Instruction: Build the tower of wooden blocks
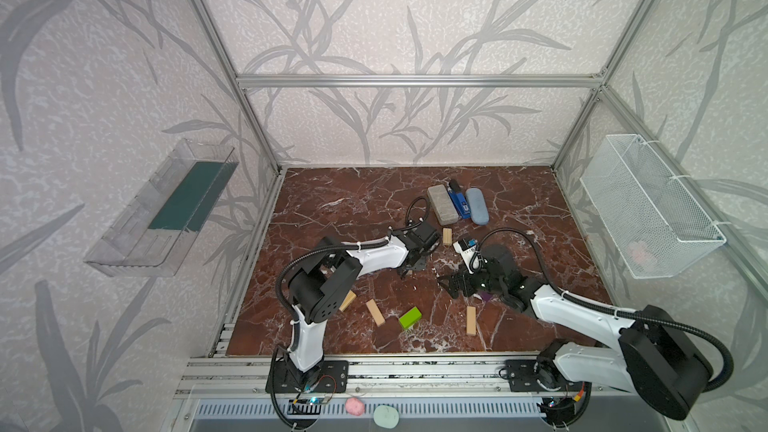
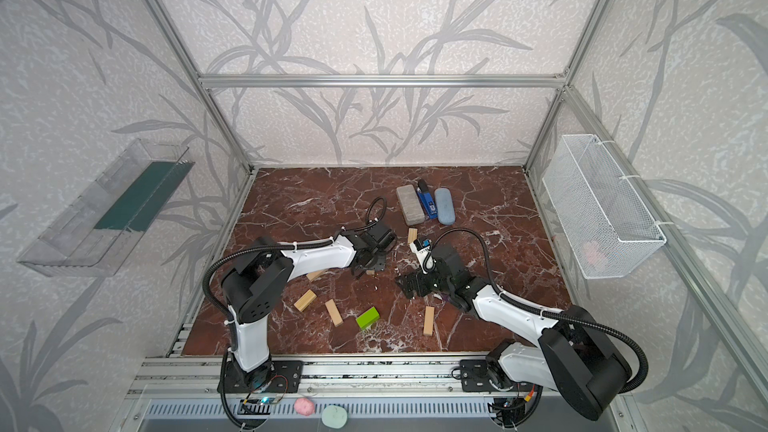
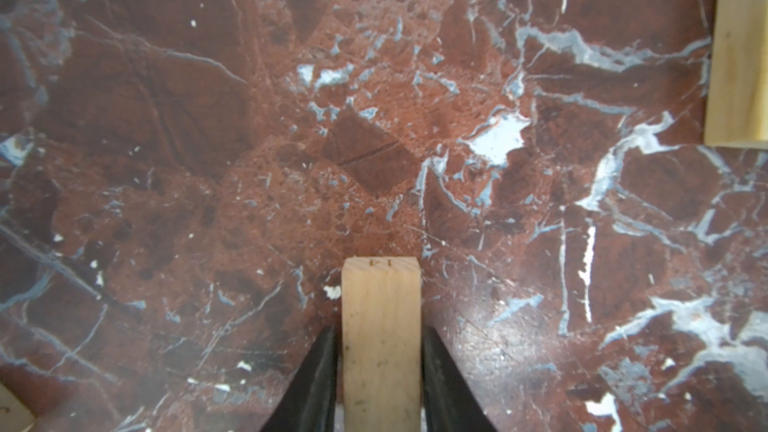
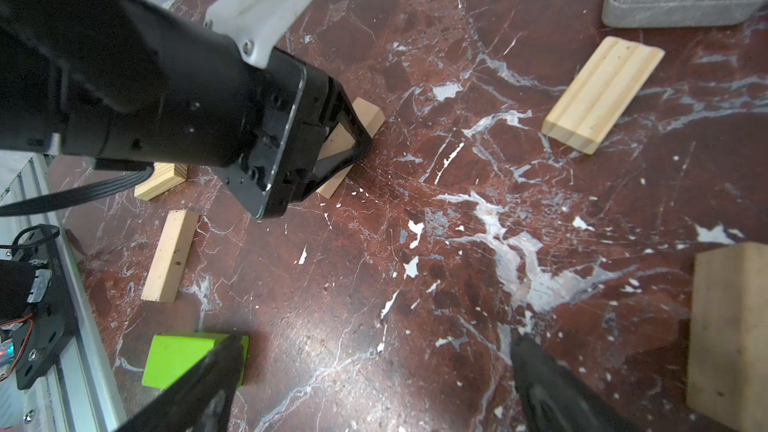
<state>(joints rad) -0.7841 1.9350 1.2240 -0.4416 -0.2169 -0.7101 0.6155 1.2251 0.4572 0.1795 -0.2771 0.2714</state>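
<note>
Between the left end effector's [image 3: 380, 327] fingers [image 3: 320, 376] lies a plank [image 3: 380, 297], flat on the worktop [image 3: 208, 118]. The jaws stand slightly apart, with a dark sliver showing on each side of the wood, so they straddle it without clamping. In both top views this end effector points down near the worktop's middle.

The right end effector [image 4: 380, 340] hangs low over the worktop near it, to its right, jaws spread wide with nothing between them.

A green block [image 1: 410, 318] lies near the front edge, with a second plank [image 1: 373, 312] just left of it and a third plank [image 1: 471, 320] to its right. A fourth plank [image 2: 305, 300] sits by the left arm's elbow, and a fifth plank [image 2: 315, 275] peeps out from under that arm. A purple block [image 1: 486, 296] is mostly hidden beneath the right wrist. A grooved plank [image 1: 447, 236] lies toward the back, near a slab [image 1: 439, 204] and a case [image 1: 476, 205]. Every block seen lies singly on the worktop.
</note>
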